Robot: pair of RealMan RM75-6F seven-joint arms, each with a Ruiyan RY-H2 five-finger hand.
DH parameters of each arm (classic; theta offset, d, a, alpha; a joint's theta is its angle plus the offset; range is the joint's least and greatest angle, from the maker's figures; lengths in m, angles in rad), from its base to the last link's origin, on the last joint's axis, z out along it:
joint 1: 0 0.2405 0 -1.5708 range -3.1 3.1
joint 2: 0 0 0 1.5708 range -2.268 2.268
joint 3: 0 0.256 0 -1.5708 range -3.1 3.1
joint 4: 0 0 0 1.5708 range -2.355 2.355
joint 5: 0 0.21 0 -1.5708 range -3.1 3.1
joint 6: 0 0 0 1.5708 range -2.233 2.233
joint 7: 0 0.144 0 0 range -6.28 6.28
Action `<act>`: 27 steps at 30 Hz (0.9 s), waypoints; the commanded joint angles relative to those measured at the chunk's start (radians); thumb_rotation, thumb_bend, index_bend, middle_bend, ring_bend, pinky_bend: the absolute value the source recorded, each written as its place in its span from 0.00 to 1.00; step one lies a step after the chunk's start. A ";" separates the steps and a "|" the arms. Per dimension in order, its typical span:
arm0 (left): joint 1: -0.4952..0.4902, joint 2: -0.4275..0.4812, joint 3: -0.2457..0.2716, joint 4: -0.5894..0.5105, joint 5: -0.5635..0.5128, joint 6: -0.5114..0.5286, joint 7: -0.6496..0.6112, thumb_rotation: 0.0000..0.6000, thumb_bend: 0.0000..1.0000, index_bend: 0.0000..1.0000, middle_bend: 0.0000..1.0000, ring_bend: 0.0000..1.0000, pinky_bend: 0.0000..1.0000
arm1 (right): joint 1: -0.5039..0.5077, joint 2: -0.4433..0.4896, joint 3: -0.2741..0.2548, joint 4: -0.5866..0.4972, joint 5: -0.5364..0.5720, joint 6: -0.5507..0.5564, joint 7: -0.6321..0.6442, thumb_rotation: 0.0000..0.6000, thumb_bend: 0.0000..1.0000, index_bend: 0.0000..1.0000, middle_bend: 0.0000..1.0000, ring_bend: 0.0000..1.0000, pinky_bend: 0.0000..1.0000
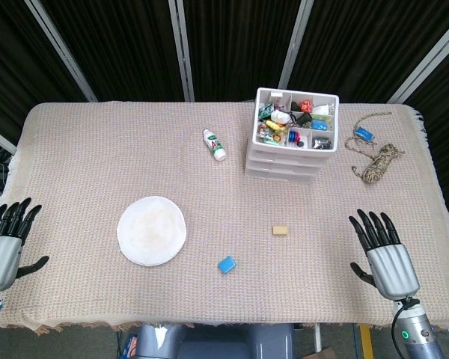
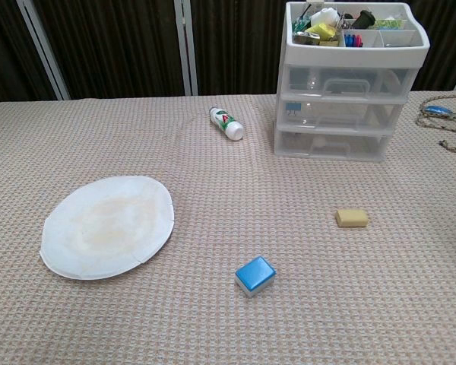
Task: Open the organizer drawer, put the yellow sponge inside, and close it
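Open cloth btwn right hand & organizer front; only yellow sponge in that lane. Rope lies just right of organizer.

Probably a lab — black curtains, metal-framed cloth-covered table.

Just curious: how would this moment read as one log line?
drawers: all closed | yellow sponge: on table | left hand: open | right hand: open

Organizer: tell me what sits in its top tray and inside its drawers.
The organizer has a top tray packed with small mixed items, including markers. Its drawers are all shut; through their clear fronts the contents cannot be made out.
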 commanded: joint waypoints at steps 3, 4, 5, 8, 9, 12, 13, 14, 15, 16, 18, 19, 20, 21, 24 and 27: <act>-0.002 0.000 0.001 -0.001 0.002 -0.002 0.002 1.00 0.11 0.07 0.00 0.00 0.00 | -0.001 0.001 0.000 0.001 0.000 0.002 0.001 1.00 0.10 0.00 0.00 0.00 0.00; -0.001 0.000 0.001 -0.001 0.002 -0.001 0.003 1.00 0.11 0.07 0.00 0.00 0.00 | -0.001 0.001 0.000 0.001 0.000 0.002 0.002 1.00 0.10 0.00 0.00 0.00 0.00; -0.001 0.000 0.001 -0.002 0.001 -0.001 0.002 1.00 0.10 0.07 0.00 0.00 0.00 | -0.001 0.001 0.000 0.001 -0.001 0.003 0.002 1.00 0.10 0.00 0.00 0.00 0.00; 0.000 0.000 0.001 -0.002 0.002 0.001 0.003 1.00 0.10 0.07 0.00 0.00 0.00 | -0.001 0.002 -0.001 0.002 -0.002 0.003 0.004 1.00 0.10 0.00 0.00 0.00 0.00; 0.000 0.000 0.001 -0.002 0.002 0.002 0.004 1.00 0.11 0.07 0.00 0.00 0.00 | -0.001 0.002 -0.001 0.001 -0.003 0.003 0.005 1.00 0.10 0.00 0.00 0.00 0.00; 0.000 -0.001 0.000 -0.002 -0.001 0.001 0.003 1.00 0.11 0.07 0.00 0.00 0.00 | -0.001 0.002 -0.001 0.001 -0.003 0.002 0.006 1.00 0.11 0.00 0.00 0.00 0.00; 0.000 -0.001 -0.001 -0.001 -0.001 0.000 0.003 1.00 0.11 0.07 0.00 0.00 0.00 | -0.001 0.001 -0.001 0.001 -0.002 0.001 0.005 1.00 0.10 0.00 0.00 0.00 0.00; 0.000 -0.001 -0.001 -0.001 -0.002 0.000 0.003 1.00 0.11 0.07 0.00 0.00 0.00 | 0.000 0.001 -0.001 0.001 -0.001 -0.001 0.005 1.00 0.10 0.00 0.00 0.00 0.00; 0.000 -0.001 -0.001 -0.001 -0.003 -0.001 0.002 1.00 0.11 0.07 0.00 0.00 0.00 | 0.001 0.000 -0.001 0.001 -0.001 -0.002 0.004 1.00 0.10 0.00 0.00 0.00 0.00; -0.001 -0.001 -0.001 -0.001 -0.003 -0.001 0.001 1.00 0.11 0.07 0.00 0.00 0.00 | 0.002 -0.001 -0.001 0.001 0.000 -0.004 0.002 1.00 0.10 0.00 0.00 0.00 0.00; -0.001 0.000 -0.001 0.000 -0.003 -0.002 -0.001 1.00 0.11 0.07 0.00 0.00 0.00 | 0.002 -0.002 0.000 0.000 0.002 -0.006 0.001 1.00 0.10 0.00 0.00 0.00 0.00; -0.001 0.000 -0.001 0.000 -0.003 -0.002 -0.002 1.00 0.11 0.07 0.00 0.00 0.00 | 0.002 -0.002 0.001 -0.001 0.003 -0.005 0.000 1.00 0.10 0.00 0.00 0.00 0.00; -0.001 0.000 0.000 0.000 -0.003 -0.003 -0.003 1.00 0.10 0.07 0.00 0.00 0.00 | 0.001 -0.002 0.001 -0.001 0.003 -0.004 0.000 1.00 0.10 0.00 0.00 0.00 0.00; -0.001 0.000 0.000 0.000 -0.002 -0.003 -0.003 1.00 0.10 0.07 0.00 0.00 0.00 | 0.001 -0.001 0.001 -0.001 0.003 -0.003 0.000 1.00 0.10 0.00 0.00 0.00 0.00; 0.000 0.001 0.000 -0.001 -0.001 0.001 -0.005 1.00 0.10 0.07 0.00 0.00 0.00 | 0.000 0.000 0.000 -0.002 0.001 -0.002 0.003 1.00 0.10 0.00 0.00 0.00 0.00; 0.001 0.001 0.000 -0.004 0.005 0.006 -0.005 1.00 0.11 0.07 0.00 0.00 0.00 | -0.001 0.003 -0.001 -0.003 -0.002 0.001 0.010 1.00 0.10 0.00 0.00 0.00 0.00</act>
